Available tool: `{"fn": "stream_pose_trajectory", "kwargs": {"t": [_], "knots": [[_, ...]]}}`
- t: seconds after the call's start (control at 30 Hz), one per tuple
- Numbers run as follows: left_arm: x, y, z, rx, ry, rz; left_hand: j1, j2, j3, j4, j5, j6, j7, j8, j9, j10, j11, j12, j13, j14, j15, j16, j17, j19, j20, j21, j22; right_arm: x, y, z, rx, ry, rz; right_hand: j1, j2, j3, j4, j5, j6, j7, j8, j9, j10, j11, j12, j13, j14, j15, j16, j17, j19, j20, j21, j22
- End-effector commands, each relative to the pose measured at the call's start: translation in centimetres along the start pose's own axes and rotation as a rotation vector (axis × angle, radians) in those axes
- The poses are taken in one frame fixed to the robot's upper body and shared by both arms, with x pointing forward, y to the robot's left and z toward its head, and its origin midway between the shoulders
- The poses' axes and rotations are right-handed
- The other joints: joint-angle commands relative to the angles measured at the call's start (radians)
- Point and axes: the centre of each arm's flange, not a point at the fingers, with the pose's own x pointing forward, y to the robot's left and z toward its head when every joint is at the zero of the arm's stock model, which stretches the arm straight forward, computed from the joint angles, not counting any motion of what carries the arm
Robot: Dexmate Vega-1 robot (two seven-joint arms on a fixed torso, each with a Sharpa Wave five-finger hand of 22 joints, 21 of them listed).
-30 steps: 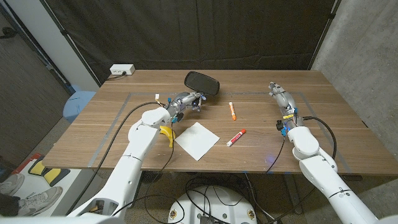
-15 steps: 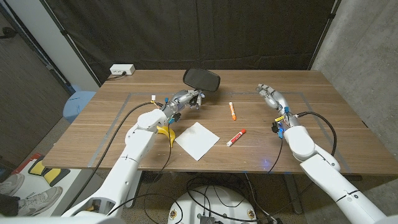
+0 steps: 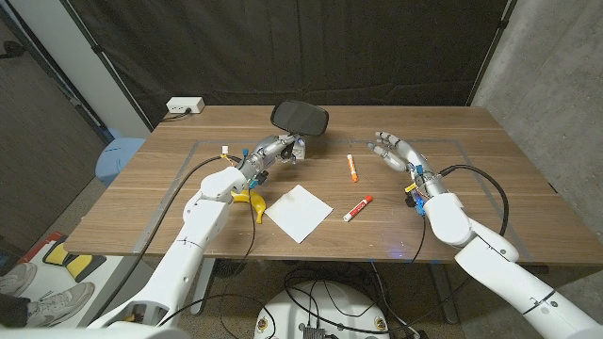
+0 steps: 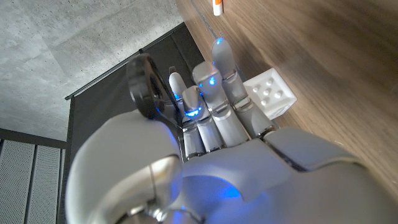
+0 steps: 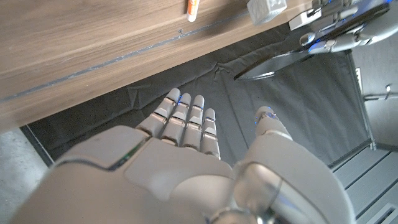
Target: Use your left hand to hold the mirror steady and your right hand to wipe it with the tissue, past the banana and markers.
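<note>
Above the table (image 3: pixel 490 179), left hand (image 3: pixel 275 151) grips the mirror (image 3: pixel 300 119); right hand (image 3: pixel 393 151) hovers empty, fingers apart.

Banana (image 3: pixel 252 201) left of tissue (image 3: pixel 298 212); markers (image 3: pixel 357 208) right; mirror (image 3: pixel 300 118) apparently behind.

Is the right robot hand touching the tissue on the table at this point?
Apart. The head view shows the right robot hand open above the table's far right, while the tissue lies flat near the front, with the red marker and bare wood between them.
</note>
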Motion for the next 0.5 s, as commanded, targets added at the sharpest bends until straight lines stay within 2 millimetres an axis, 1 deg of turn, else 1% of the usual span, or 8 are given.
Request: {"fn": "stream_pose_trajectory", "kwargs": {"t": [0.03,0.07,0.1,0.17,0.23,0.43,0.5], "knots": [[-0.5,0.7,0.7,0.004,-0.037,0.005,-0.007,0.000,0.011,-0.002,0.000,0.010,0.000,0.006,0.002,-0.042,-0.037,0.015,0.000,-0.002,-0.001,0.014,0.002,0.003,-0.097,0.013,0.000,-1.9,1.8,2.9,-0.169,-0.056,0.102,0.009,-0.010,-0.003,-0.003,-0.001,-0.003,0.002,0.002,0.003,-0.003,-0.008,-0.002,0.004,-0.005,-0.001,-0.003,0.002,-0.004,-0.011,0.000,0.003],[-0.5,0.7,0.7,0.005,-0.040,0.005,-0.008,0.000,0.011,-0.002,-0.001,0.009,0.001,0.008,0.005,-0.043,-0.035,0.018,0.000,-0.002,-0.001,0.017,0.002,0.002,-0.097,0.013,0.000,-2.0,1.9,3.1,-0.183,-0.064,0.112,0.012,-0.008,-0.001,-0.005,0.000,-0.003,0.001,0.002,0.003,-0.004,-0.009,-0.002,0.004,-0.005,-0.002,-0.003,0.002,-0.004,-0.011,-0.001,0.003],[-0.5,0.7,0.8,0.007,-0.043,0.007,-0.008,0.001,0.012,-0.002,-0.001,0.007,0.000,0.010,0.008,-0.042,-0.040,0.021,0.000,-0.003,-0.001,0.020,0.002,0.002,-0.097,0.015,-0.001,-2.1,2.0,3.3,-0.194,-0.068,0.121,0.014,-0.008,-0.001,-0.006,0.000,-0.002,0.002,0.002,0.003,-0.004,-0.010,-0.003,0.004,-0.005,-0.003,-0.003,0.002,-0.004,-0.012,-0.001,0.003],[-0.5,0.8,0.9,0.005,-0.049,0.014,-0.009,0.001,0.013,-0.001,-0.001,0.006,-0.002,0.010,0.007,-0.043,-0.040,0.024,0.000,-0.003,0.000,0.024,0.002,0.003,-0.096,0.016,-0.003,-2.4,2.3,3.7,-0.211,-0.079,0.139,0.020,-0.006,0.000,-0.010,0.001,-0.002,0.001,0.002,0.003,-0.006,-0.011,-0.004,0.004,-0.008,-0.005,-0.005,0.001,-0.005,-0.013,-0.001,0.002],[-0.5,0.8,1.0,-0.001,-0.054,0.020,-0.011,0.001,0.013,-0.001,-0.002,0.006,-0.002,0.010,0.006,-0.042,-0.040,0.028,0.000,-0.004,-0.001,0.028,0.002,0.002,-0.097,0.017,-0.002,-2.5,2.5,4.0,-0.227,-0.089,0.157,0.024,-0.006,0.001,-0.013,0.002,-0.002,0.002,0.002,0.003,-0.006,-0.008,-0.004,0.004,-0.010,-0.007,-0.006,0.001,-0.005,-0.013,-0.001,0.002],[-0.8,0.9,1.1,-0.012,-0.064,0.031,-0.015,0.003,0.017,-0.001,-0.004,0.008,0.000,0.013,0.002,-0.044,-0.042,0.037,0.000,-0.007,-0.001,0.046,0.001,0.006,-0.099,0.025,-0.007,-3.0,3.4,5.2,-0.277,-0.124,0.217,0.031,-0.014,-0.003,-0.020,0.003,-0.004,0.003,0.001,0.004,-0.013,-0.010,-0.008,0.005,-0.018,-0.005,-0.008,0.000,-0.009,-0.012,-0.003,0.002],[-0.9,1.0,1.2,-0.014,-0.064,0.038,-0.017,0.004,0.019,-0.001,-0.004,0.007,-0.004,0.014,0.003,-0.044,-0.043,0.039,0.000,-0.009,-0.001,0.052,0.001,0.006,-0.099,0.028,-0.006,-3.1,3.7,5.5,-0.292,-0.134,0.234,0.032,-0.017,-0.005,-0.022,0.004,-0.004,0.003,0.001,0.004,-0.014,-0.009,-0.008,0.005,-0.018,-0.005,-0.009,0.000,-0.009,-0.011,-0.004,0.001]]}}
